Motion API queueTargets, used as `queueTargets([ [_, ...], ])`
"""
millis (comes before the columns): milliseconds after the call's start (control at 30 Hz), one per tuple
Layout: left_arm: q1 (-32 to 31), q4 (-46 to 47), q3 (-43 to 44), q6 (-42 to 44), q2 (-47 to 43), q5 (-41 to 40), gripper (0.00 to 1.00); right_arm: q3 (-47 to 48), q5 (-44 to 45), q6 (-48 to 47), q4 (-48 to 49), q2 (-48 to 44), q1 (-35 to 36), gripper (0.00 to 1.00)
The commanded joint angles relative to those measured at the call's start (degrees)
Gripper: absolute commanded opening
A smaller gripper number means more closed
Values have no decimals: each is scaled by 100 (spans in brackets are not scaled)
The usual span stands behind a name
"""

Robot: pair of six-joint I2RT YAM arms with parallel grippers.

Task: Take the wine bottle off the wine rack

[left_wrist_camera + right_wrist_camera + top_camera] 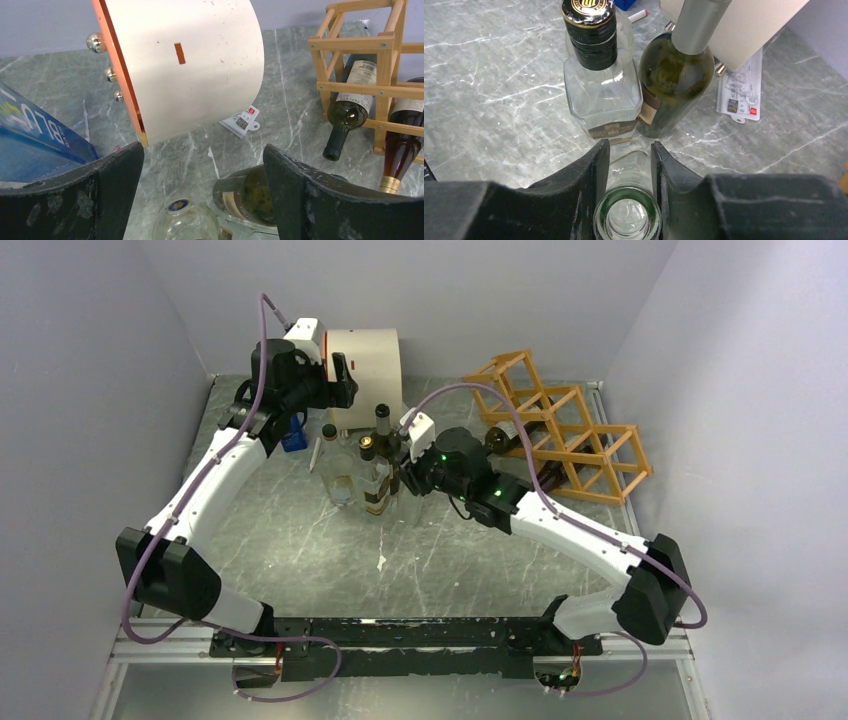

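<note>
The light wooden wine rack (565,430) stands at the back right; it also shows in the left wrist view (385,47). Two dark wine bottles lie in its cells, one with a white label (350,100) and one reddish (402,150). My right gripper (629,147) is away from the rack at mid table (412,478). It is shut on the neck of an upright clear glass bottle (628,220) with an open mouth. My left gripper (201,147) is open and empty, hovering in front of the white drum (185,65).
A square clear bottle with a black cap (599,95) and a dark green bottle (669,90) stand just beyond the held bottle. A round clear bottle (185,225) is below the left gripper. A blue box (35,140) and a white tag (242,120) lie near the drum.
</note>
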Motion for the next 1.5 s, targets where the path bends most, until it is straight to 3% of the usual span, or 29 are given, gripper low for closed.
queueTargets([
  [0,30,102,102,3,44,53,92,395,410,344,391,103,148,0],
  [467,25,78,111,20,49,30,92,1248,1739,587,-34,1081,823,0],
  [667,29,76,120,12,78,59,92,1114,2035,646,111,1110,878,0],
  [800,25,67,129,8,81,76,92,952,2043,683,254,1040,877,22],
  [1000,25,75,128,3,76,88,92,857,2058,653,369,932,877,46],
  [1467,25,75,128,-6,47,110,92,903,1387,43,273,373,876,74],
])
